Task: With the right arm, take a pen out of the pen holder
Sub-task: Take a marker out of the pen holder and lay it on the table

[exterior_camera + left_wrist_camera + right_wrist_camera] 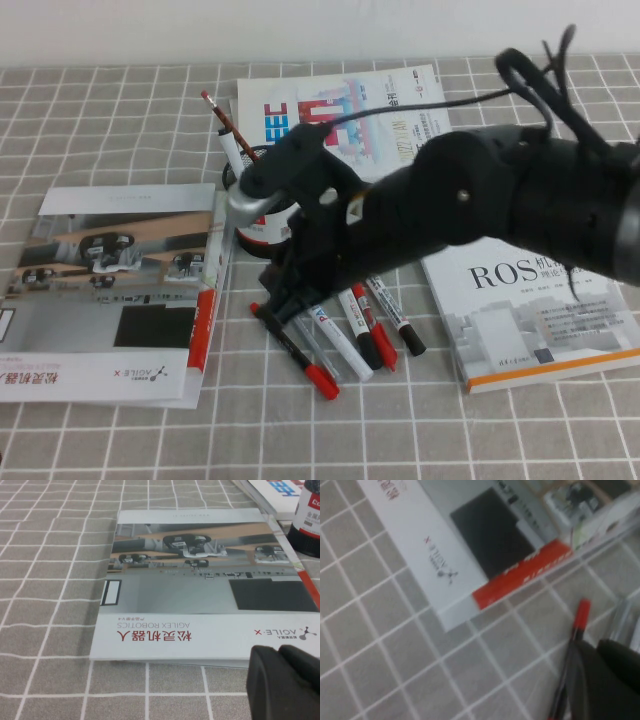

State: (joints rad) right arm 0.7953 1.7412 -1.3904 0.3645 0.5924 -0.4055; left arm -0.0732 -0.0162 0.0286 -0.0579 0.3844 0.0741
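Checked cloth [100, 110]: right hand [283, 303] beside pens [360, 330], left hand [282, 680] at booklet [200, 630] edge.

Grey tablecloth [380, 650] with a white grid of lines covers the whole surface. A booklet [420, 535] lies flat on it, its white cover carrying a large black rectangle [487, 532], a small logo with lettering and a red strip [520, 577] along one edge; one corner of the booklet points toward the open cloth. A pen [571, 642] with a red cap and dark barrel lies on the cloth near that corner, apart from the booklet. The right gripper [597, 652] sits just beside the pen, its two dark fingers closed together; contact with the barrel cannot be confirmed. Pale tube-like items [625, 612] beyond the gripper cannot be identified.
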